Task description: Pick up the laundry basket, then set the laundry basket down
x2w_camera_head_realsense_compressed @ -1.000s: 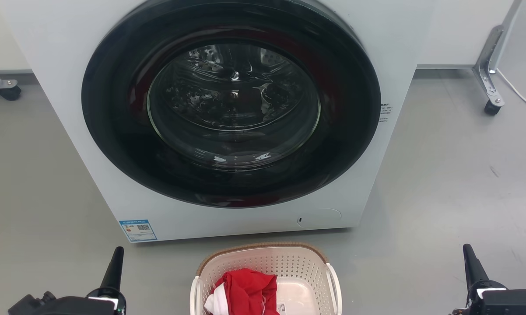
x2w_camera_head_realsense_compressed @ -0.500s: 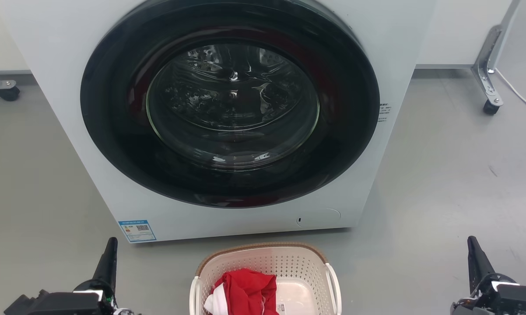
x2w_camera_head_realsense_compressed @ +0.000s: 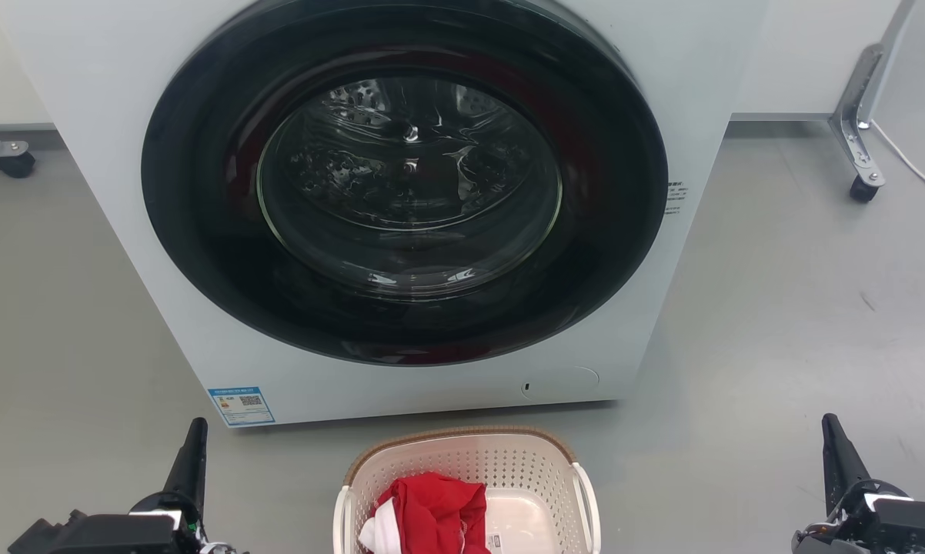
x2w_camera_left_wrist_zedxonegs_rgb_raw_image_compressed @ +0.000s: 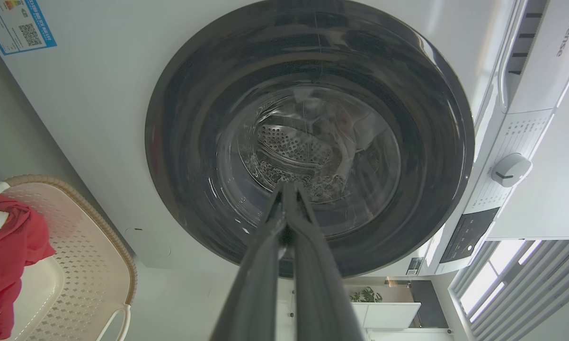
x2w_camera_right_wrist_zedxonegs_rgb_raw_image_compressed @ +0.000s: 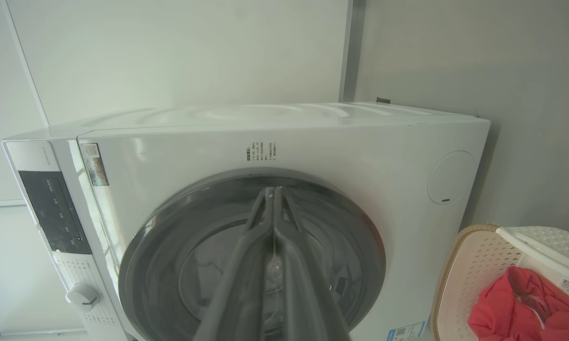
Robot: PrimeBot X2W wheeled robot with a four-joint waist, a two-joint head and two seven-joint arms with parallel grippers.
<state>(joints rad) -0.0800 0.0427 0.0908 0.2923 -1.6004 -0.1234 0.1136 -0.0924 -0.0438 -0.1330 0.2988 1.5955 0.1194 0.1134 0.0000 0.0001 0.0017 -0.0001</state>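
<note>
A caster (x2w_camera_head_realsense_compressed: 18, 163) sits far left on the grey floor (x2w_camera_head_realsense_compressed: 778, 308). The left gripper (x2w_camera_head_realsense_compressed: 196, 435) stands at the lower left, pointing up toward the washer (x2w_camera_head_realsense_compressed: 93, 115). In the left wrist view its fingers (x2w_camera_left_wrist_zedxonegs_rgb_raw_image_compressed: 258, 274) lie pressed together to the tip, with nothing between them. A blue sticker (x2w_camera_head_realsense_compressed: 241, 404) marks the washer's lower left corner, and its round dark door (x2w_camera_head_realsense_compressed: 409, 208) is closed.

The basket (x2w_camera_head_realsense_compressed: 462, 435) stands on the floor just in front of the washer, low and central, between the two grippers and well apart from both. A red cloth (x2w_camera_head_realsense_compressed: 432, 500) lies in it. Beside that is something white (x2w_camera_head_realsense_compressed: 376, 531), perhaps another garment; it is cut off by the edge.

The right gripper (x2w_camera_head_realsense_compressed: 832, 435) stands at the lower right. In the right wrist view its fingers (x2w_camera_right_wrist_zedxonegs_rgb_raw_image_compressed: 246, 284) are likewise squeezed together and empty. A metal leg (x2w_camera_head_realsense_compressed: 855, 115) on a wheel stands far right.
</note>
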